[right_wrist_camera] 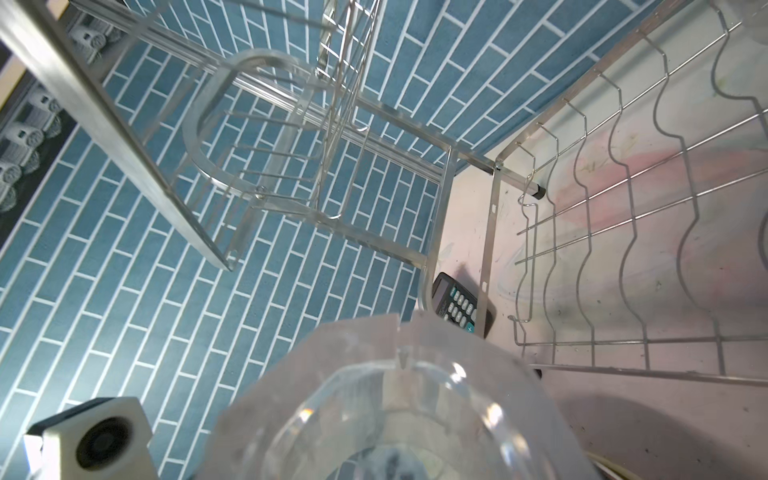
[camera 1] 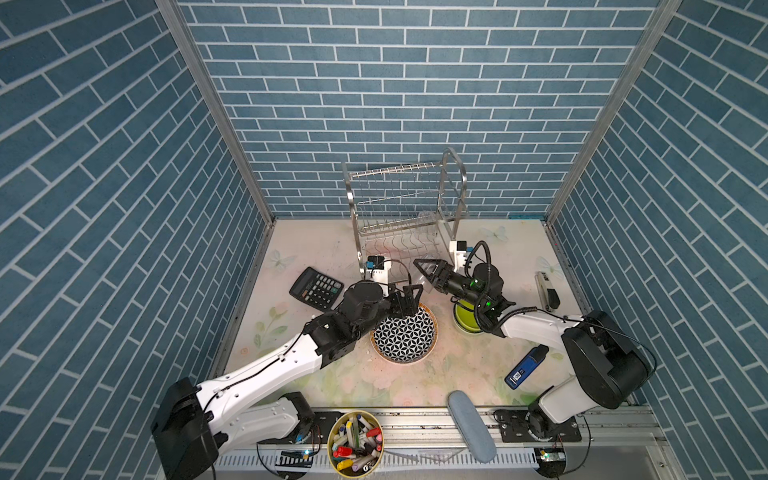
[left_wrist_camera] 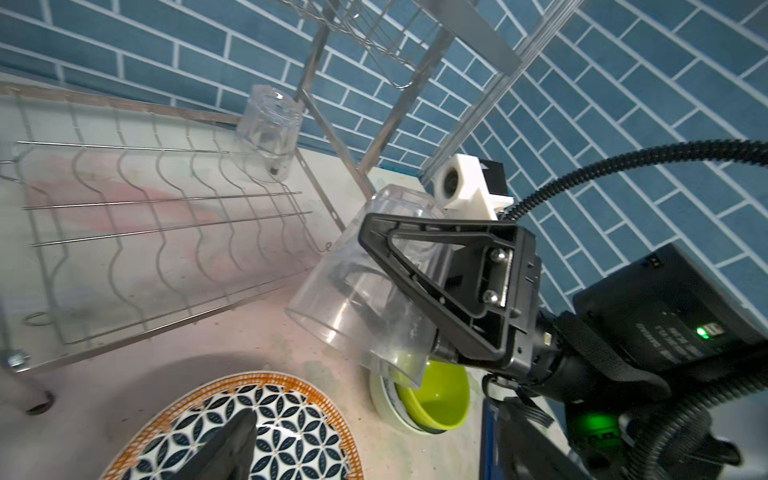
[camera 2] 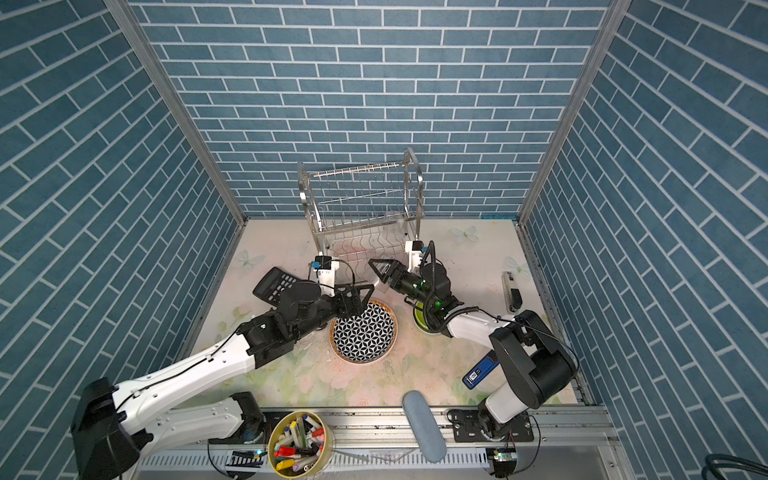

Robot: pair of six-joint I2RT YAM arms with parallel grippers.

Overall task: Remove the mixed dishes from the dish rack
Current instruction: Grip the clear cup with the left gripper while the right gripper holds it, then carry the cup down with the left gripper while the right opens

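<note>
Just near of the dish rack [camera 1: 454, 166], R fingers [left_wrist_camera: 457, 227] pinch a clear tumbler [left_wrist_camera: 361, 299], tilted. L fingers [left_wrist_camera: 232, 444] spread, empty, over far edge of star plate [camera 1: 405, 336], flat on tabletop [camera 1: 457, 365]. 2nd tumbler [left_wrist_camera: 268, 133] stands on rack's lower tier, far right.

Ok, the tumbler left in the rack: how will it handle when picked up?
The tumbler looks clear and smooth-walled, so probably slippery, perhaps fragile. It stands inverted at the rack's corner on thin wires, so a sideways nudge may tip it, and its round body could roll.
</note>
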